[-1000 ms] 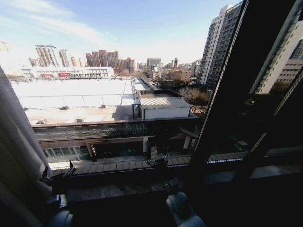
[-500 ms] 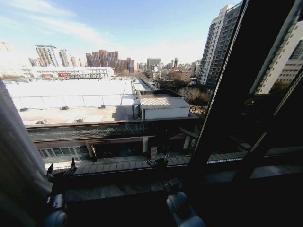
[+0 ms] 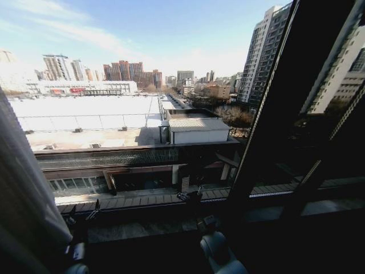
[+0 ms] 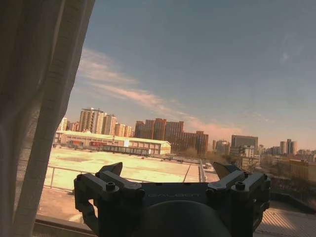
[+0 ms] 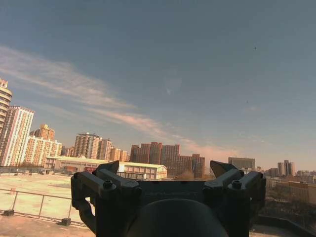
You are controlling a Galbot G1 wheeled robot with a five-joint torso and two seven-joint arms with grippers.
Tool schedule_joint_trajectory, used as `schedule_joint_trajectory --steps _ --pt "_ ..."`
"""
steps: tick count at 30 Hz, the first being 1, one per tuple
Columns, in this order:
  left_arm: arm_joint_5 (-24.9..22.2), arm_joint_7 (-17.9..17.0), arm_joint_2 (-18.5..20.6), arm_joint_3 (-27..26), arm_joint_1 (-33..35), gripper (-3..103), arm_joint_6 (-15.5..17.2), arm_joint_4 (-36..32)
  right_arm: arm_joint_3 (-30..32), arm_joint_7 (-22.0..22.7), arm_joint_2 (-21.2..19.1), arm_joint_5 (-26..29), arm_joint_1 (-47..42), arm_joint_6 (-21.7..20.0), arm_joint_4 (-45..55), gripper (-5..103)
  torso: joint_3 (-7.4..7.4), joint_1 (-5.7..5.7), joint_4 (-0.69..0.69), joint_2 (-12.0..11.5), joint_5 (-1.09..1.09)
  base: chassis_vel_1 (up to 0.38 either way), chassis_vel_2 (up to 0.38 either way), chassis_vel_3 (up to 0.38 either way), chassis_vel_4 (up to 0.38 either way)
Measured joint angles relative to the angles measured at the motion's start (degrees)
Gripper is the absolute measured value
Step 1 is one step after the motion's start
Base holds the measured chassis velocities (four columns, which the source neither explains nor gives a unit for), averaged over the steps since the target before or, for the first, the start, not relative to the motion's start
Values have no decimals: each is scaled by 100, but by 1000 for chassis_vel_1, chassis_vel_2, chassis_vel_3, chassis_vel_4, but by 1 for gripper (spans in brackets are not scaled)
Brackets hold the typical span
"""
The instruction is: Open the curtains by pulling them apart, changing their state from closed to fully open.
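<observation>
Two grippers: both are low in front of the window, each with its jaws spread and nothing between them.
Left gripper (image 3: pixel 80 214): in the head view it is at the lower left, by the window sill (image 3: pixel 171 225), just beside the curtain. Its dark fingertips stand apart against the bright roofs outside.
Left gripper, own camera (image 4: pixel 170 173): the two fingers (image 4: pixel 111 170) are wide apart, with only the view of the city between them. The curtain is beside it and not between the fingers.
Right gripper (image 3: pixel 191 197): in the head view it is near the lower middle, above the sill, small and dark. Its arm (image 3: pixel 219 254) comes up from the bottom edge.
Right gripper, own camera (image 5: pixel 168 173): the fingers are spread, and between them are sky and far buildings.
Curtains (image 3: pixel 25 194): in the head view one sheer pale panel is gathered at the left edge, from the upper left down to the left gripper.
Curtains, left wrist view (image 4: pixel 37 108): the same panel hangs in vertical pleats along one side, and the woven cloth lets some light through.
Window: the glass in the middle is uncovered and shows roofs, towers and blue sky.
Window frame (image 3: pixel 285 103): a dark slanted post crosses the right part of the head view.
</observation>
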Motion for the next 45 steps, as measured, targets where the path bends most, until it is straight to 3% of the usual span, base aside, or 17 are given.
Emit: schedule_joint_trajectory --steps 17,29,45 --pt "198 -166 -104 111 14 100 159 -70 0 0 0 0 0 0 -1 100 0 0 1 0 -1 0 0 0 0" --pt "487 -47 -354 408 -7 100 -73 -138 0 0 0 0 0 0 0 100 0 0 1 0 0 0 0 0 0" --pt "521 -69 -340 406 -44 100 -66 -71 0 0 0 0 0 0 0 100 0 0 1 0 -1 0 0 0 0"
